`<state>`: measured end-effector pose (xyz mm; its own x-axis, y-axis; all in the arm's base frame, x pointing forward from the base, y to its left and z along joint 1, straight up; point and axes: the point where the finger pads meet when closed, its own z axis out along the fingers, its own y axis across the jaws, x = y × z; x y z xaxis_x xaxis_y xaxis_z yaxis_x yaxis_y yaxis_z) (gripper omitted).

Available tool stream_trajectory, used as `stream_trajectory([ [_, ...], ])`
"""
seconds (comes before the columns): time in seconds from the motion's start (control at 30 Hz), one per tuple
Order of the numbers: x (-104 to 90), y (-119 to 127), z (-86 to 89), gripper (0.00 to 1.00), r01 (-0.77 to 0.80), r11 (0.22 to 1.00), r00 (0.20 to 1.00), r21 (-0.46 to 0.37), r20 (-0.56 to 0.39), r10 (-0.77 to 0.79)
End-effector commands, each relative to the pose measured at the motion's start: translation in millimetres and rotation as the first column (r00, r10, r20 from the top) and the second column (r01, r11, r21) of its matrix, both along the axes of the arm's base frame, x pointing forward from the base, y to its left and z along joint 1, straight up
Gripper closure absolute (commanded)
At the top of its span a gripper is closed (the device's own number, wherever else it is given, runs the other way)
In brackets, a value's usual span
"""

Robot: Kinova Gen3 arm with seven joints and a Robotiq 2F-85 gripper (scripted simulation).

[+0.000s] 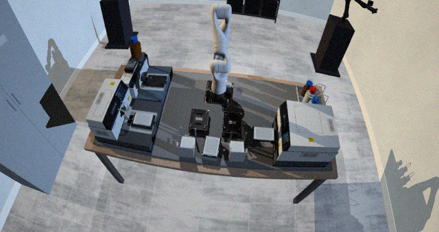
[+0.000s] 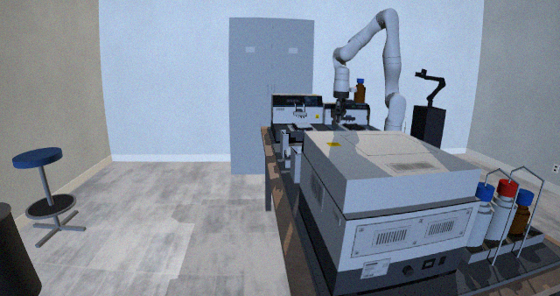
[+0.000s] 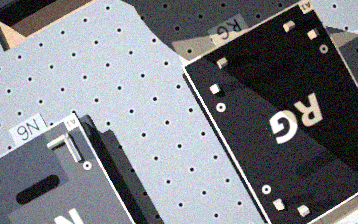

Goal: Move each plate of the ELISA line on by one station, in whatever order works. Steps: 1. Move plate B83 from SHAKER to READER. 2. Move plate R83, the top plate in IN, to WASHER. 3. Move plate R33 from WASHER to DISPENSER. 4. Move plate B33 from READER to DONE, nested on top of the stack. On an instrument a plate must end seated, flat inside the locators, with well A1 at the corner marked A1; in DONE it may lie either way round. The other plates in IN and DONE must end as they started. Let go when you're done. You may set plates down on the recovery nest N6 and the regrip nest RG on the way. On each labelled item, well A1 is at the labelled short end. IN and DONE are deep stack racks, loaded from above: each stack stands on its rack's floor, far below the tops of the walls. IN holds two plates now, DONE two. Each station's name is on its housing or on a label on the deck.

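Perforated grey deck (image 3: 145,100) carries black RG nest (image 3: 280,115) beside grey N6 nest (image 3: 35,185).

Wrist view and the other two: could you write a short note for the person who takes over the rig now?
Pincer: open, empty, above the deck between nest N6 and nest RG; both bare where seen.
White plates: one at the left instrument, one between the front racks, one at the right instrument.
No move looks done; all four remain.
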<state>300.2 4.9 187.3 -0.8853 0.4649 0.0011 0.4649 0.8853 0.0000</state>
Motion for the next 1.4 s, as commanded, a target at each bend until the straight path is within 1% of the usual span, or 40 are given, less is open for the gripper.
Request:
stream_trajectory([
  [0.0, 0.3, 0, 0.3, 0.00, 0.000, 1.000, 1.000, 0.000, 0.001, 0.000],
  [0.2, 0.3, 0, 0.3, 0.00, -0.238, 0.971, 0.971, 0.000, 0.001, 0.238],
  [0.4, 0.3, 0, 0.3, 0.00, -0.462, 0.887, 0.887, 0.000, 0.001, 0.462],
  [0.5, 0.3, 0, 0.3, 0.00, -0.480, 0.877, 0.877, 0.000, 0.001, 0.480],
  [0.73, 0.3, 0, 0.3, 0.00, -0.480, 0.877, 0.877, 0.000, 0.001, 0.480],
  [0.87, 4.3, 13, 0.3, 0.00, -0.334, 0.943, 0.943, 0.000, 0.001, 0.334],
  [0.93, 6.2, 19, 0.3, 0.00, -0.273, 0.962, 0.962, 0.000, 0.001, 0.273],
  [1.03, 7.2, 22, 0.3, 0.00, -0.273, 0.962, 0.962, 0.000, 0.001, 0.273],
  [1.27, 13.8, 44, 0.3, 0.00, -0.273, 0.962, 0.962, 0.000, 0.001, 0.273],
  [1.37, 16.8, 53, 0.4, 0.00, -0.156, 0.988, 0.988, 0.000, 0.001, 0.156],
])
